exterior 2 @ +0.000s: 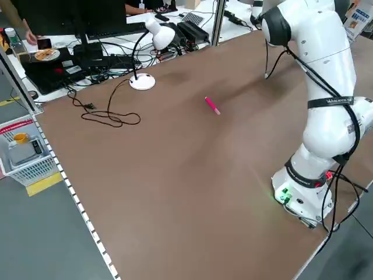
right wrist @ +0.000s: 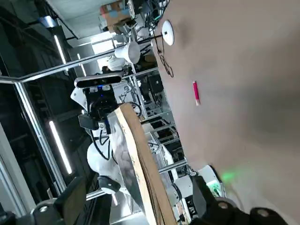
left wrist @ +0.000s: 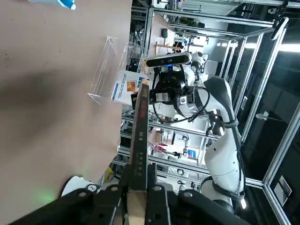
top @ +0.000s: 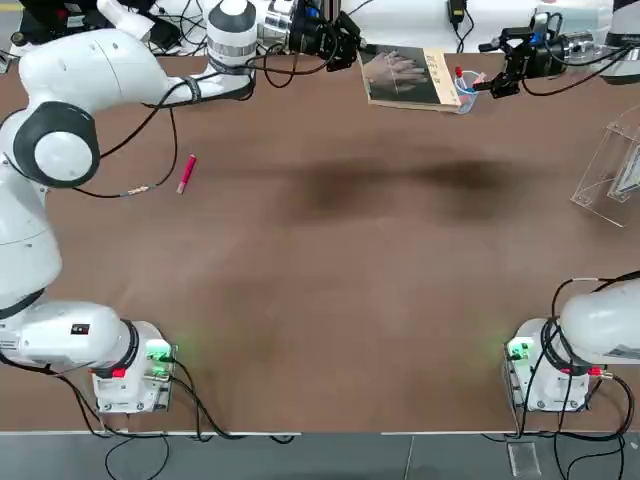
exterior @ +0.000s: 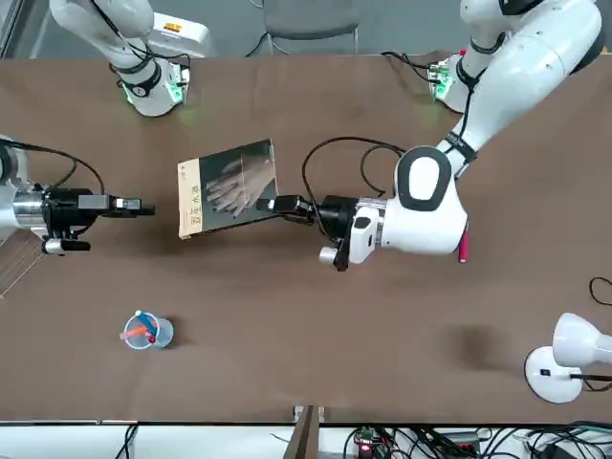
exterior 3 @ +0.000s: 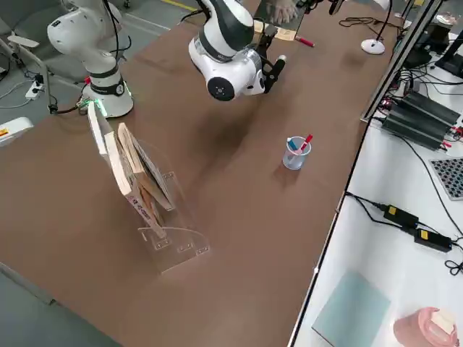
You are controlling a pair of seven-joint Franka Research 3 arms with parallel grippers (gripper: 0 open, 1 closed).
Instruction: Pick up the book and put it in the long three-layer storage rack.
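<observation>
Left hand [exterior: 277,205] grips the dark-grey, tan-edged square book [exterior: 228,188]; right hand [exterior: 145,207], wide open, faces its tan edge.

Book cover: you see dark grey with pale hand image [exterior: 239,184], tan edge strip [exterior: 190,198].
Slim marker: you see pink-red [exterior 2: 212,105].
Tabletop: you see plain brown [exterior 2: 175,175].

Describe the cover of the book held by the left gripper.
Dark grey, with a pale hand and tan strip; the front view shows the book best.
</observation>
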